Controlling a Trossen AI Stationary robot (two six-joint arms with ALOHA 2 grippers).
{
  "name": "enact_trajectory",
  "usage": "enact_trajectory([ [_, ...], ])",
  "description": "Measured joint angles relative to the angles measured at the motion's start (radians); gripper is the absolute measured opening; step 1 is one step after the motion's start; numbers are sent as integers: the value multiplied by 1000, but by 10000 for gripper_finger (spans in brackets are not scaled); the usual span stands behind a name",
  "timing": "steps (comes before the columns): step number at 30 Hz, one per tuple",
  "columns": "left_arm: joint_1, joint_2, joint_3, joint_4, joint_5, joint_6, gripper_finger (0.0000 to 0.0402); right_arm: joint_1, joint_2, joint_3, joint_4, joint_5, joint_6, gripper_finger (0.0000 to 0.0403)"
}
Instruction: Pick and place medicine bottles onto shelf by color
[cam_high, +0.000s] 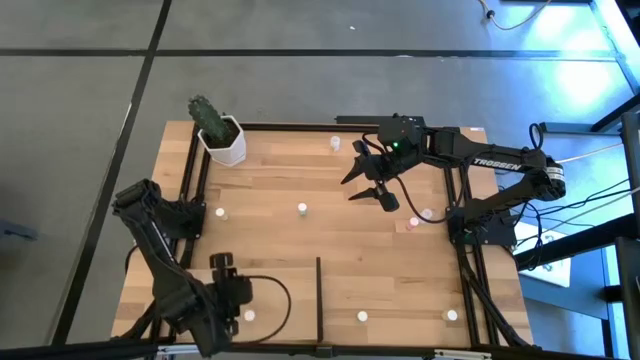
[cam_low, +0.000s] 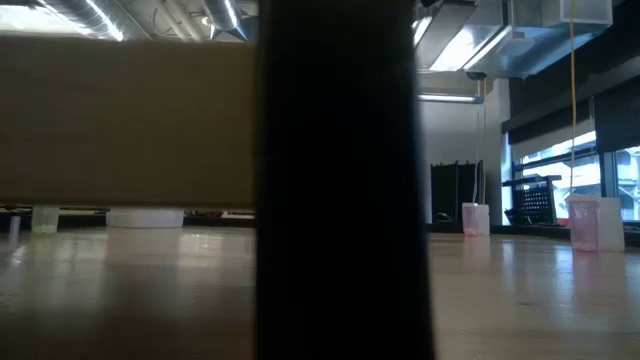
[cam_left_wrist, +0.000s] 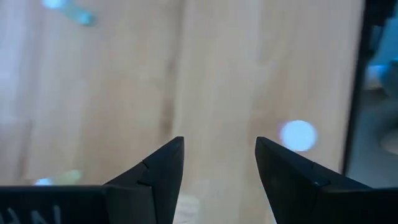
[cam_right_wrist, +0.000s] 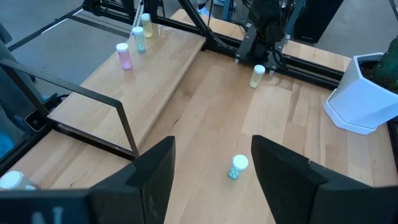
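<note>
pale wooden desk: light blond planks, black frame
raised light-wood shelf: paler, thin black divider
small capped bottles: pink, pale green, blue-tinted; white caps
hexagonal pot: white, dark green cactus
arms: black

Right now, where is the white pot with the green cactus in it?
In the high view, the white hexagonal cactus pot stands at the table's far left corner, beside the black frame rail; the nearest white-capped bottle sits nearer the camera's bottom edge.

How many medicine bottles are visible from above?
8 medicine bottles: one at top, two mid-table, two by the right arm, three along the bottom; arms may hide more.
</note>
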Motion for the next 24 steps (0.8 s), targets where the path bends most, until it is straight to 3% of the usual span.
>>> enact_trajectory([
  [9,90,-72,16,-104,-65,-126,192,0,0,0,0,0,0,214],
  [24,458,-199,17,-104,-79,-167,192,0,0,0,0,0,0,214],
])
